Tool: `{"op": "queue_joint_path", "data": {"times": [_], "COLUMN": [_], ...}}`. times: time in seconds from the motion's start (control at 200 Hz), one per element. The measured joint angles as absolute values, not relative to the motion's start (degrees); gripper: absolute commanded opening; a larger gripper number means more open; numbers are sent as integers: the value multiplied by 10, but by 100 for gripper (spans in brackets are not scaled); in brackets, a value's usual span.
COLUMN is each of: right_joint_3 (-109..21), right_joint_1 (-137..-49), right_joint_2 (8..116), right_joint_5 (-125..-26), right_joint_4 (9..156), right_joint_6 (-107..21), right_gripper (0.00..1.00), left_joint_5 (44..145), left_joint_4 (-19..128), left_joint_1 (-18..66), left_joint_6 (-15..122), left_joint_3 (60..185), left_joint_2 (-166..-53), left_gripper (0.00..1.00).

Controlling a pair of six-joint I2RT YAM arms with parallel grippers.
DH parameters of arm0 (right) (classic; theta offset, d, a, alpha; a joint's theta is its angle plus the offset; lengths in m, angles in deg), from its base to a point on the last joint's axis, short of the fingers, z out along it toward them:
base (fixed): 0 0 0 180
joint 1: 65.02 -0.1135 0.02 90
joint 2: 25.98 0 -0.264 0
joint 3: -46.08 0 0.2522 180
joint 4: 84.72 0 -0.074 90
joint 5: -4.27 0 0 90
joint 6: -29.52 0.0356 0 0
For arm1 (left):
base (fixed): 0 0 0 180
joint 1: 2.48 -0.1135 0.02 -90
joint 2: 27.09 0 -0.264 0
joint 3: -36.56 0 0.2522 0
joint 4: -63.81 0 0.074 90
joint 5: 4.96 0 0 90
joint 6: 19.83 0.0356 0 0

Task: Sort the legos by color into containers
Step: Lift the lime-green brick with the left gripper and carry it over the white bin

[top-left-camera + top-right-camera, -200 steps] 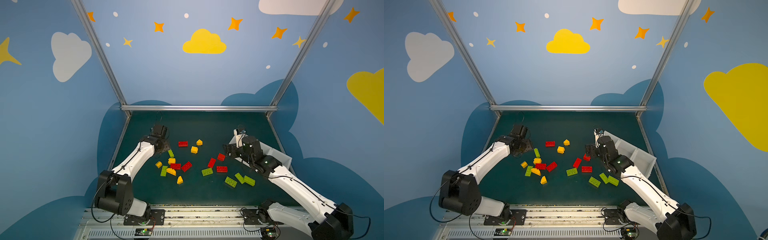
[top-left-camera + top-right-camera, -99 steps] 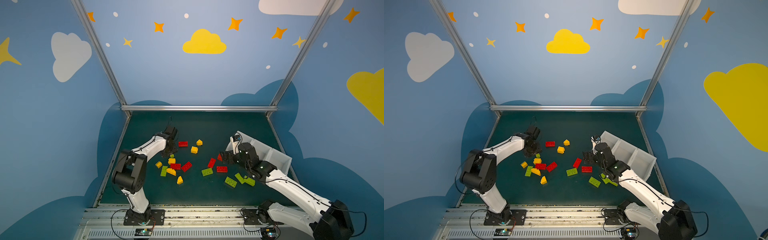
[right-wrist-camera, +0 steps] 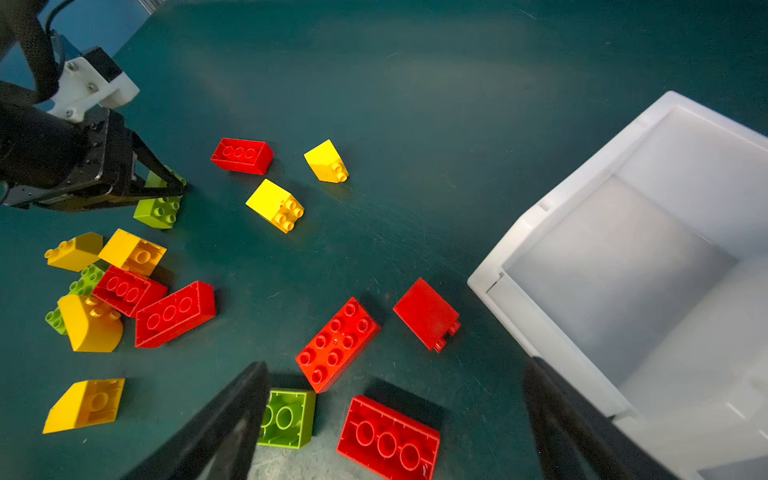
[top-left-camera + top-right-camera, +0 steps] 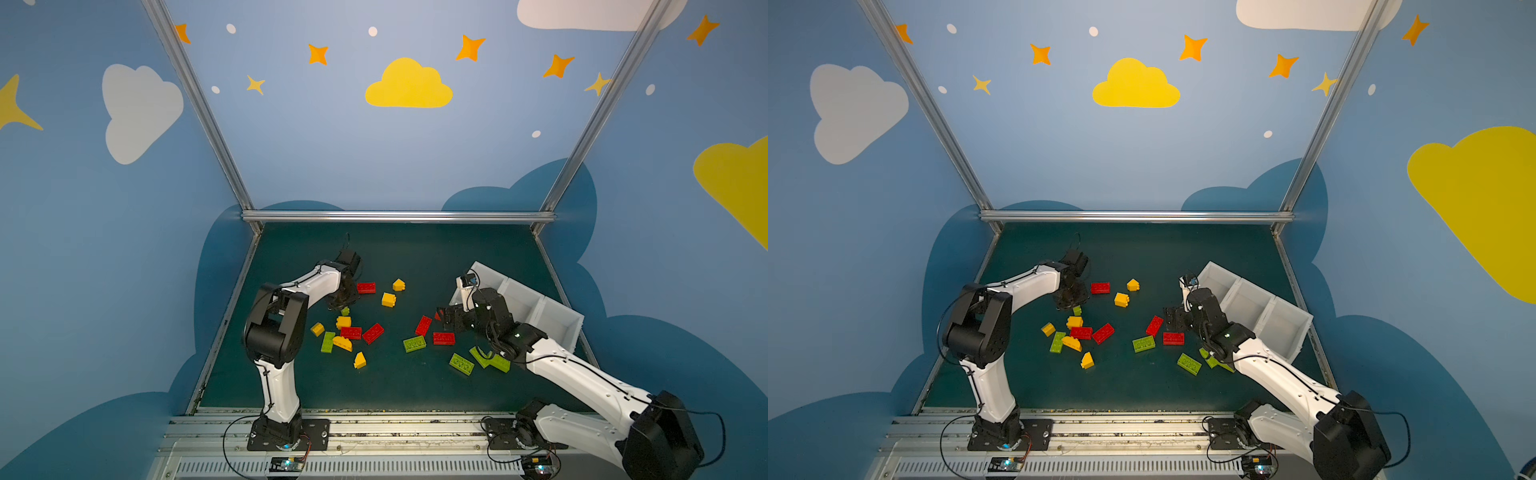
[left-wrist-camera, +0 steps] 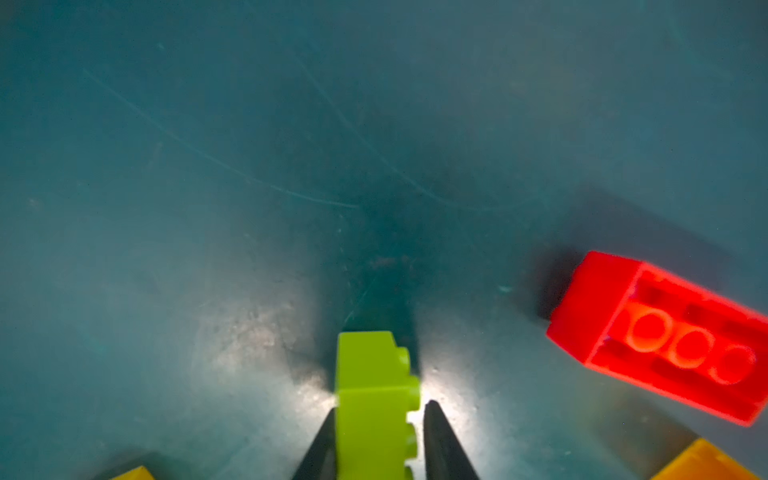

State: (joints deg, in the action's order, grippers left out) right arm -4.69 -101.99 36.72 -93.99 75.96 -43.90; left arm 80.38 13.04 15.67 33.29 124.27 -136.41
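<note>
Left gripper clamped on small lime-green plastic studded brick, long axis along the fingers, low over dark green mat, left side. White plastic three-bin row well right; empty, wide-open right gripper nearer it.

White arms, black joints

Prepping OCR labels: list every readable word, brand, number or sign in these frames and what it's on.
No text reads in any view.
Studs of the red brick and of the green brick in the left claw: no lettering legible.
Containers: plain white, no label.
Board at the left arm's base: too small to read.
Wall: painted clouds and stars only.
</note>
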Motion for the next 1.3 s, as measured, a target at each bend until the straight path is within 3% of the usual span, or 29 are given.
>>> {"op": "queue_joint_path", "data": {"times": [0.38, 0.726, 0.926, 1.301], "right_joint_3": [-47, -67, -83, -90], "right_joint_1": [-1020, -1015, -1014, -1014], "right_joint_2": [341, 252, 203, 149], "right_joint_5": [-932, -928, -928, -919], "right_joint_4": [755, 714, 683, 614], "right_joint_6": [-427, -411, -412, -425], "right_gripper": [93, 93, 92, 92], "left_joint_5": [805, 853, 895, 984], "left_joint_4": [96, 51, 28, 10], "left_joint_1": [172, 260, 312, 395], "left_joint_6": [372, 415, 428, 434], "left_joint_3": [1267, 1430, 1606, 1970], "left_joint_2": [-1320, -1304, -1389, -1650], "left_gripper": [22, 22, 22, 21]}}
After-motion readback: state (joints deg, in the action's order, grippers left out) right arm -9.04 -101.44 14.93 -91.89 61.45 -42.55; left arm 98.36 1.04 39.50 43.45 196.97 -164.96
